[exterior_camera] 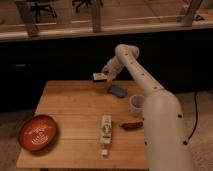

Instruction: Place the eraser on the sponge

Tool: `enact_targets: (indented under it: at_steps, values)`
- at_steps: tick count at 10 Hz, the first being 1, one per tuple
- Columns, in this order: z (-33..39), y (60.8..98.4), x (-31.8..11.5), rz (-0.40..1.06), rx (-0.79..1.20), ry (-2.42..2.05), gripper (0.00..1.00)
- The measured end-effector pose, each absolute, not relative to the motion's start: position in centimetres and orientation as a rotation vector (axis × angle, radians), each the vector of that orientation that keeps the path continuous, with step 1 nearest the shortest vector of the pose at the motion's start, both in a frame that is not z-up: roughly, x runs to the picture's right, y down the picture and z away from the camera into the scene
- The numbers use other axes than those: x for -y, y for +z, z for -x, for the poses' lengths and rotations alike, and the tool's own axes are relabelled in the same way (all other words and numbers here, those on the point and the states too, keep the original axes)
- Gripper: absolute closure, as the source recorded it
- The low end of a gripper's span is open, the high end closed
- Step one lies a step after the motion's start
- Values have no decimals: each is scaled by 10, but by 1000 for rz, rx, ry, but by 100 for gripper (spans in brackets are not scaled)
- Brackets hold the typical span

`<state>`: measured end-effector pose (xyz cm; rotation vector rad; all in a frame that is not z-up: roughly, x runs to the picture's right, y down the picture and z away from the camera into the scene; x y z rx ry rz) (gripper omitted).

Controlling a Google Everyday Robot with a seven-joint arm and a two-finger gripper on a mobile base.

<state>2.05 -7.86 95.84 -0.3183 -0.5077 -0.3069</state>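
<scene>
**Status: eraser held in gripper, up and to the left of the sponge**

At the far left of the bench (75, 102) you see an orange-red bowl (37, 132) near the front corner. Moving right, you find the gripper (103, 75) above the rear edge of the bench, clear of the surface. It pinches the eraser (99, 76), a small pale block with a dark edge, held at the gripper's tip. Toward the front edge, a long white bar (105, 131) lies on the bench with one end pointing at you. Just right of the gripper and lower, the sponge (118, 91) rests on the bench as a blue lump. The eraser and the sponge are near each other but apart. Further right, a white cup (136, 104) stands upright, and a dark reddish-brown object (131, 125) lies in front of it. At the far right, the white arm (150, 95) rises from the robot's body and reaches back left to the gripper.
</scene>
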Motion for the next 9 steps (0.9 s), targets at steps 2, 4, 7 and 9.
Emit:
enact_targets:
  at_steps: [2, 4, 7, 9]
  values:
    - [-38, 966, 77, 331, 466, -257, 100]
    - [-52, 974, 76, 344, 441, -225, 100]
    - [-70, 991, 72, 375, 386, -182, 100]
    - [-71, 998, 66, 399, 363, -178, 100]
